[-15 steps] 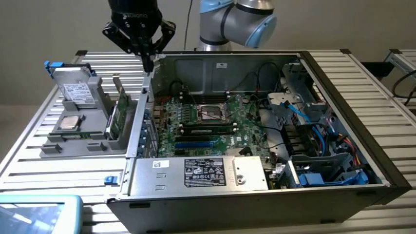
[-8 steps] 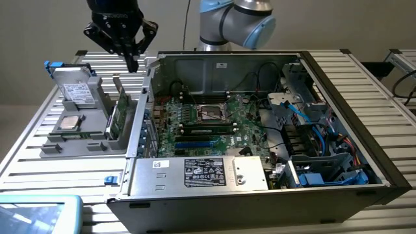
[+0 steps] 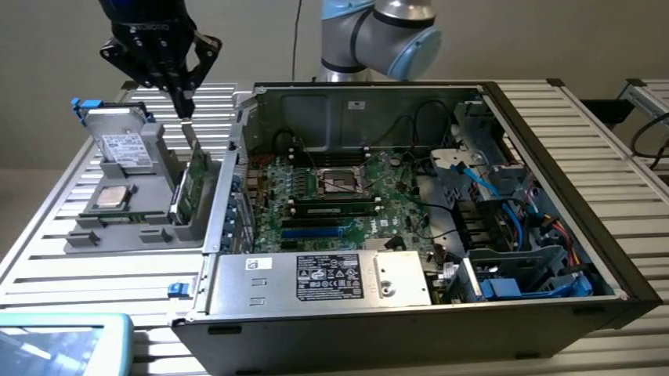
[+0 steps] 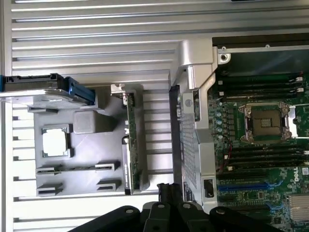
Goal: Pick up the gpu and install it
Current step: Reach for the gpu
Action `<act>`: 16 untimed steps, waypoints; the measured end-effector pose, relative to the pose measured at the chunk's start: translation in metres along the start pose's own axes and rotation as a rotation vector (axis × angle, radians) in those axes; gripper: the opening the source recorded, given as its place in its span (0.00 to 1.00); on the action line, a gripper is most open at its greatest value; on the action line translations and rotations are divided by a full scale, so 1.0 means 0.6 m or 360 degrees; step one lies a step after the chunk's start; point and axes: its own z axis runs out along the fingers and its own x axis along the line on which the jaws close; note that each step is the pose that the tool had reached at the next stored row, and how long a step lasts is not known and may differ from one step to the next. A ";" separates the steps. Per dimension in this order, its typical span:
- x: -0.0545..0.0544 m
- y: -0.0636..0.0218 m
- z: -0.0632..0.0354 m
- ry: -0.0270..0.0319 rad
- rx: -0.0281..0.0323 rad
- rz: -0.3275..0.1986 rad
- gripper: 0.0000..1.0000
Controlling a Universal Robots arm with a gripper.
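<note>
Above the gpu [image 3: 197, 182] upright in grey tray [image 3: 125, 239], gripper [image 3: 185, 106] hovering, pincer together, empty, beside open computer case [image 3: 418, 337]

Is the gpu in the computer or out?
Out: the gpu stands on edge in the gray holder beside the case.

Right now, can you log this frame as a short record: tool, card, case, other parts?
tool: over the upper end of the graphics card; contact unclear
graphics card: standing on edge in the grey holder, outside the computer case; not installed
computer case: open, motherboard exposed
other parts in holder: hard drive, processor chip
</note>
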 end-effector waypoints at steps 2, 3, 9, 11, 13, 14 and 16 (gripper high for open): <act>0.014 -0.001 0.001 0.00001 0.00001 0.0000 0.12; 0.019 -0.001 0.001 0.00000 0.00000 0.0000 0.12; 0.031 0.018 0.008 -0.00013 -0.00001 0.0000 0.12; 0.040 0.024 0.010 -0.00035 -0.00005 0.0000 0.12; 0.051 0.027 0.012 -0.00049 -0.00003 0.0000 0.12; 0.056 0.028 0.013 -0.00057 -0.00003 0.0000 0.12; 0.067 0.030 0.015 -0.00061 -0.00005 0.0000 0.12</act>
